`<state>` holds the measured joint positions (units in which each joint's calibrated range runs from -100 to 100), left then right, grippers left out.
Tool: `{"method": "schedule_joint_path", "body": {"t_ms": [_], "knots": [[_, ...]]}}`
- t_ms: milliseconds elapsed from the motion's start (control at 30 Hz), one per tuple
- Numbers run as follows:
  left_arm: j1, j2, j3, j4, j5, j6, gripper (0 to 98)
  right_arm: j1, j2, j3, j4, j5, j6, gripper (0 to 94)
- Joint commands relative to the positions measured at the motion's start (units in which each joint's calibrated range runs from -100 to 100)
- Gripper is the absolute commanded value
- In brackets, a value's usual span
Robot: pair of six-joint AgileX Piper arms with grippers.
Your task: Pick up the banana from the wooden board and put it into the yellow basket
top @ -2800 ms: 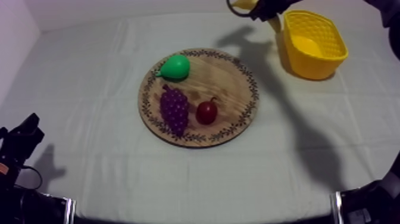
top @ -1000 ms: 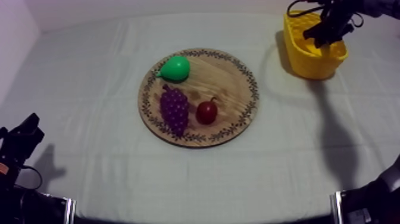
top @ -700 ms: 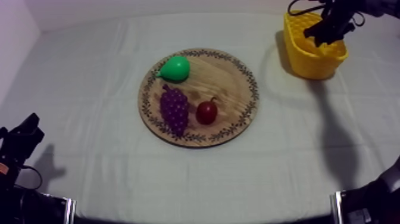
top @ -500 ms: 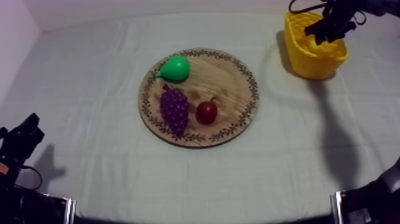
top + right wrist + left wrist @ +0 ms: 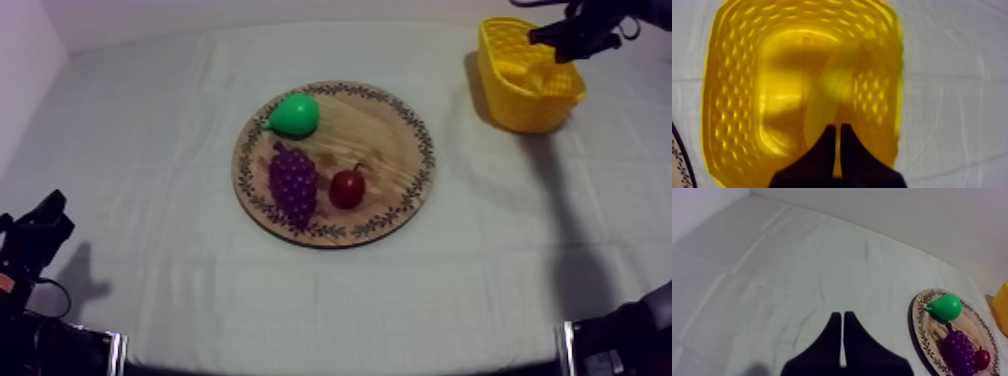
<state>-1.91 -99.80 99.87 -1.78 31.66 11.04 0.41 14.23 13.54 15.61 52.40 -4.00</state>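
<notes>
The yellow basket [image 5: 540, 104] stands at the table's far right. A banana [image 5: 517, 72] lies inside it; from the right wrist view the banana [image 5: 824, 92] rests curved on the basket's floor [image 5: 779, 75]. My right gripper [image 5: 572, 38] hovers above the basket's far right rim, and its fingers [image 5: 838, 128] lie together as a narrow wedge, shut on nothing. The round wooden board [image 5: 395, 120] sits mid-table with no banana on it. My left gripper [image 5: 38, 232] rests low at the left edge, its fingers [image 5: 839, 316] shut over bare cloth.
On the board lie a green pear [image 5: 295, 114], a bunch of purple grapes [image 5: 293, 183] and a small red fruit [image 5: 347, 187]. The left wrist view has the same board [image 5: 920, 333], pear [image 5: 945, 307] and grapes [image 5: 958, 349] beyond my left gripper.
My right gripper carried the banana from left of the basket into it, let go, then rose up and to the right. The banana stays in the basket. The left arm has not moved.
</notes>
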Motion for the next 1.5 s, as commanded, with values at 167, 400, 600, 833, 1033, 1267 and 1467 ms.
{"method": "schedule_joint_path", "body": {"t_ms": [167,400,600,833,1033,1267,1467], "knots": [[-0.01,-0.03,0.02,0.00,0.03,0.02,0.1,1.32,-15.88,9.96,-1.95,-4.18,0.37,0.7],[-0.01,-0.03,0.02,0.00,0.03,0.02,0.1,2.54,-30.91,21.07,-4.31,-7.23,2.99,0.7],[-0.01,-0.03,0.02,0.00,0.03,0.02,0.1,4.60,-43.26,33.06,-7.08,-13.47,4.96,0.7],[-0.01,-0.03,0.02,0.00,0.03,0.02,0.1,3.88,-58.54,49.42,-8.73,-20.01,4.65,0.5],[-0.01,-0.03,0.02,0.00,0.03,0.02,0.1,2.17,-71.67,60.81,-9.81,-21.96,4.05,0.5],[-0.01,-0.03,0.02,0.00,0.03,0.02,0.1,0.94,-85.80,71.22,-12.42,-21.99,7.52,0.5],[-0.01,-0.03,0.02,0.00,0.03,0.02,0.1,0.65,-93.91,77.03,-14.65,-20.29,10.76,0.5]]}}
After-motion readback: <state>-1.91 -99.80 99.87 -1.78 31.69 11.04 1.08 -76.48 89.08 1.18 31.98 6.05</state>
